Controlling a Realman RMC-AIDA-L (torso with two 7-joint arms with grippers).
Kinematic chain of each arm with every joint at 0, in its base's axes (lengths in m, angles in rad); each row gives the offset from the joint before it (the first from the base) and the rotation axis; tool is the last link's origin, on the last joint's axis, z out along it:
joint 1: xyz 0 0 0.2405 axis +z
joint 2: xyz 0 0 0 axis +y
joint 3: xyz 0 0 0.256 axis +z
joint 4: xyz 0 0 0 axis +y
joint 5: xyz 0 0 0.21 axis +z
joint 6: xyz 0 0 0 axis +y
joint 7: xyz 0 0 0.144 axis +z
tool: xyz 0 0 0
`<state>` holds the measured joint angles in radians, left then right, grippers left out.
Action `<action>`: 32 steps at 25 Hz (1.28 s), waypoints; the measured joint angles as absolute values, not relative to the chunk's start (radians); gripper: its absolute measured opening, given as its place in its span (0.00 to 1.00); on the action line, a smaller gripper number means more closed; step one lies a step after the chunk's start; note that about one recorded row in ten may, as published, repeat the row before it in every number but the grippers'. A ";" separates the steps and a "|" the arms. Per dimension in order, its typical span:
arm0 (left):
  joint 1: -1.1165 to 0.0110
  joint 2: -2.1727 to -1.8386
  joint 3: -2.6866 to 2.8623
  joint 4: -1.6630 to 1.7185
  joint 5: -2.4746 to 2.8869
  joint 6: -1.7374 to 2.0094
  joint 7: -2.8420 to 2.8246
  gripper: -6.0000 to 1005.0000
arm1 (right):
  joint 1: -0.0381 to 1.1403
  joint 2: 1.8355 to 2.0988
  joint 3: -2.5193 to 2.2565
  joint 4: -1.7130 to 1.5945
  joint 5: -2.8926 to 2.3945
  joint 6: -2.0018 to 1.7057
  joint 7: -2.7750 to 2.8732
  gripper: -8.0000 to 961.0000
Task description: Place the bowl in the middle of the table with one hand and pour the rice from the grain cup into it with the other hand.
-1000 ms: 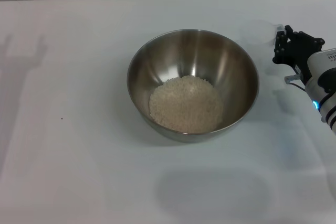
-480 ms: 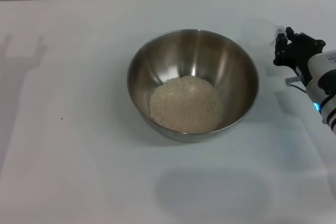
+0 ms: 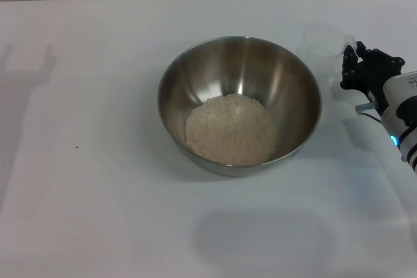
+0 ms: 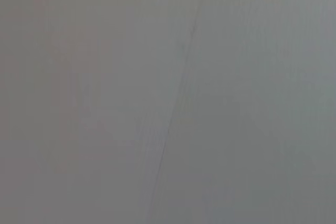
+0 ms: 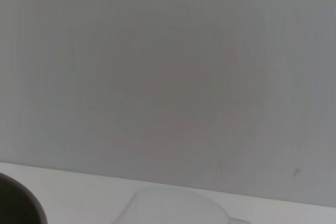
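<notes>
The steel bowl (image 3: 239,104) stands in the middle of the white table (image 3: 98,193) with a heap of rice (image 3: 229,128) in its bottom. The clear grain cup (image 3: 323,42) stands upright on the table just behind and to the right of the bowl, and it looks empty. My right gripper (image 3: 352,64) is just right of the cup, mostly shut, with its fingertips by the cup's lip. The right wrist view shows the cup's rim (image 5: 176,205) and a dark edge of the bowl (image 5: 18,203). The left gripper is out of view.
The left wrist view shows only a plain grey surface. Shadows of the arms lie on the table at the far left (image 3: 26,69) and in front of the bowl (image 3: 260,239).
My right gripper has drawn back a little to the right and toward me, away from the cup. The bowl and the rice have not moved.
</notes>
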<state>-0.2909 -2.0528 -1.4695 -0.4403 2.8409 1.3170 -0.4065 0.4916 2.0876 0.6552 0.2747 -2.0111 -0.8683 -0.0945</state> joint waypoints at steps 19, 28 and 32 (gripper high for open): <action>-0.270 -2.053 -1.462 -0.440 2.841 1.324 -0.397 0.86 | 0.399 2.089 0.595 0.306 -2.010 -0.985 -0.094 0.25; -0.256 -2.055 -1.462 -0.432 2.842 1.328 -0.395 0.86 | 0.310 2.089 0.485 0.320 -2.010 -1.263 -0.102 0.25; -0.250 -2.057 -1.462 -0.430 2.842 1.330 -0.394 0.86 | 0.288 2.087 0.488 0.310 -2.009 -1.369 -0.103 0.25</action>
